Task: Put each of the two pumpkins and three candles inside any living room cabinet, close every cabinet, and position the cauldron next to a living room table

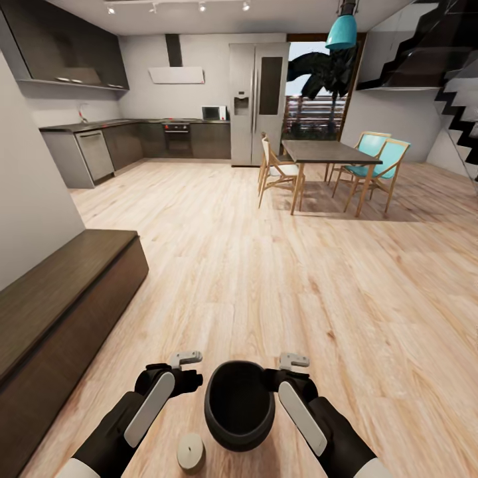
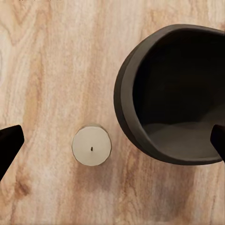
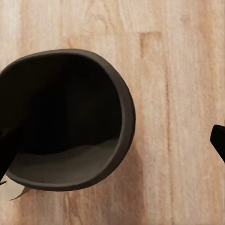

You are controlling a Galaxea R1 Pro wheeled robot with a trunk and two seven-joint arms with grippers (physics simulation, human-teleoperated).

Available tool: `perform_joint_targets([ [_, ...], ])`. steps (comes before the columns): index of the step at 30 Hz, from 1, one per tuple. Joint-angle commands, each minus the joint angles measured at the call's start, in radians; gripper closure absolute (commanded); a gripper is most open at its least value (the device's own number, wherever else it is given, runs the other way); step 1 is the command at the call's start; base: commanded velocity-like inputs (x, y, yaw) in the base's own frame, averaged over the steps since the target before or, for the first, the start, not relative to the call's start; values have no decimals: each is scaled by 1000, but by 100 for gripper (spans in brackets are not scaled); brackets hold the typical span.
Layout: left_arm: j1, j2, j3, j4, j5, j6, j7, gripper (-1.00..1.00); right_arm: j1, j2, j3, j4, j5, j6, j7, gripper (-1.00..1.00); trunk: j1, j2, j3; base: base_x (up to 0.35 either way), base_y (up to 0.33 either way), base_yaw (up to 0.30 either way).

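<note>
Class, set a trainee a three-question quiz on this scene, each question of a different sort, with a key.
1. True or false: the cauldron has a pumpkin inside.
2. What lies on the floor nearest the candle? A) cauldron B) dining table C) fridge
3. Fill in: the long low cabinet stands on the robot's ____ side.

Key: 1 false, its inside looks empty. 2 A. 3 left.
</note>
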Motion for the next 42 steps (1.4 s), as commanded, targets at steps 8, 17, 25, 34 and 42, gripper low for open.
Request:
perform_joint_targets([
  [8,-1,1,-3,-2,11,0,10,-100,-1,-1,2,-1,-10,1,-8,-100,0,0,-1,112,18,-159],
  [17,-1,1,-3,-2,9,0,10,-100,-1,3,2,-1,-11,1,-6,-100,0,0,-1,91,2,-99],
  [25,-1,1,-1,-2,9,0,10,-100,-1,2,3,-1,-9,0,-7,-100,0,0,-1,91,38,-60],
  [34,-1,1,-1,-2,9,0,10,-100,-1,0,3,-1,-10,-1,-6,-100,0,0,-1,4,26,204],
  [42,-1,1,-3,-2,11,0,10,-100,-1,-2,3,-1,-11,-1,-5,-100,0,0,-1,97,6,163],
])
